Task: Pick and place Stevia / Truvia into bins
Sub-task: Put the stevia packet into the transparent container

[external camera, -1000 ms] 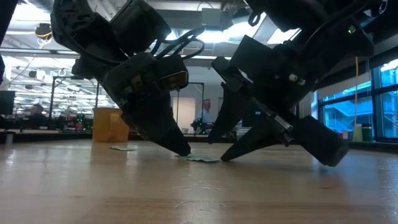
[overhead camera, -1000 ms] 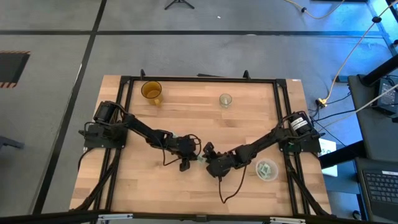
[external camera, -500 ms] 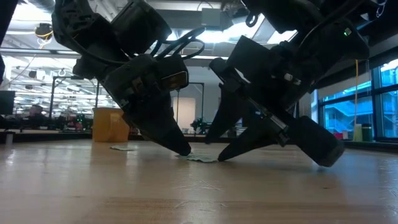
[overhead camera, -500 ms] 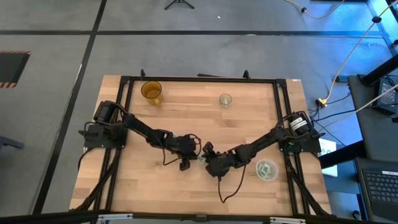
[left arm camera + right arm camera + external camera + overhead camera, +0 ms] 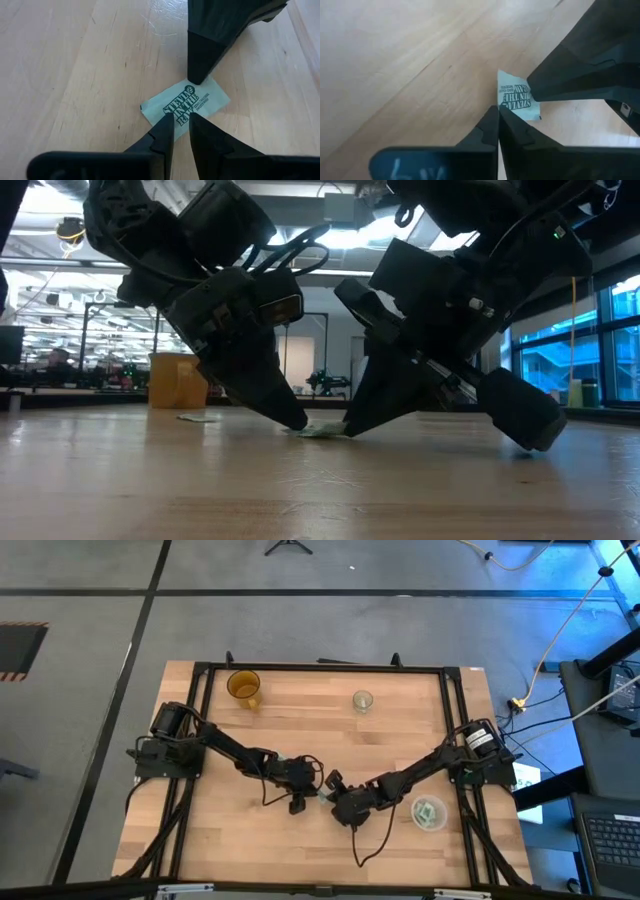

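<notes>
One Stevia packet, pale with green print, lies flat on the wooden table near its middle; it also shows in the high view and the low view. My left gripper comes at it from the table's left, its fingers nearly together on the packet. My right gripper comes from the right, shut at the packet's opposite corner. The round clear bin sits at the right, with packets in it. My left gripper presses its two nearly shut fingertips down on the packet's edge nearest to it. The fingers slant down from the table's left. The packet lies flat under them. My right gripper has its shut fingertips on the packet's opposite corner, slanting down from the table's right. Whether the corner lies between the fingers or under them, I cannot tell. The packet stays on the table.
An amber cup stands at the far left and a small clear cup at the far middle. Another flat packet lies farther back, left of the grippers. The black frame runs along the table's edges.
My right gripper has shut: its two fingers stood apart in the low view and now meet at the packet's corner. It has also gone a little toward the packet. My left gripper and the packet have kept still.
</notes>
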Motion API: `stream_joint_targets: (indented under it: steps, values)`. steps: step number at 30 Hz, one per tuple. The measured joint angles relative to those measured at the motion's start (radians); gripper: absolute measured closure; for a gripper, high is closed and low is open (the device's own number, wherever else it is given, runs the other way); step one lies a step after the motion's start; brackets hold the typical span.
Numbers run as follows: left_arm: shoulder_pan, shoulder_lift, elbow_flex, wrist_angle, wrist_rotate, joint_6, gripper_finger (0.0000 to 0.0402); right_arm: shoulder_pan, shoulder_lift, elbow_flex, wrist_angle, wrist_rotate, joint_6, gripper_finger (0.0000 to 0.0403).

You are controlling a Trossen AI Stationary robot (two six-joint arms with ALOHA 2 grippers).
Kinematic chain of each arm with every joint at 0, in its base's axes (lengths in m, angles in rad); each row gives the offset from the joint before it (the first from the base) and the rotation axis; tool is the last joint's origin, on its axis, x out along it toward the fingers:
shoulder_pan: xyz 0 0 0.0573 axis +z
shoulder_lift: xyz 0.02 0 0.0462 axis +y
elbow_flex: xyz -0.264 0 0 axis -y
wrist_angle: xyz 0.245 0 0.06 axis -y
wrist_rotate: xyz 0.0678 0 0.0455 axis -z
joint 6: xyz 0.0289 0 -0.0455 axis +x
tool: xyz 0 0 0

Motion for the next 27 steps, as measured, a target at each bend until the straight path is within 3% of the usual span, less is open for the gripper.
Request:
stream_joint_targets:
  steps: [7,15,22,27]
  values:
    - [0.000,0.000,0.000,0.000,-0.023,0.002,0.0343,0.000,0.000,0.000,-0.006,-0.007,0.000,0.0397]
    - [0.008,-0.022,0.000,-0.005,-0.016,-0.011,0.0310,0.008,-0.009,0.000,-0.017,0.061,0.003,0.0400]
    - [0.043,-0.164,0.004,-0.022,-0.111,0.101,0.0288,0.008,-0.072,0.000,-0.078,0.063,0.015,0.0401]
    - [0.068,-0.299,0.005,-0.132,-0.214,0.190,0.0286,0.008,-0.164,0.000,-0.184,0.112,0.125,0.0402]
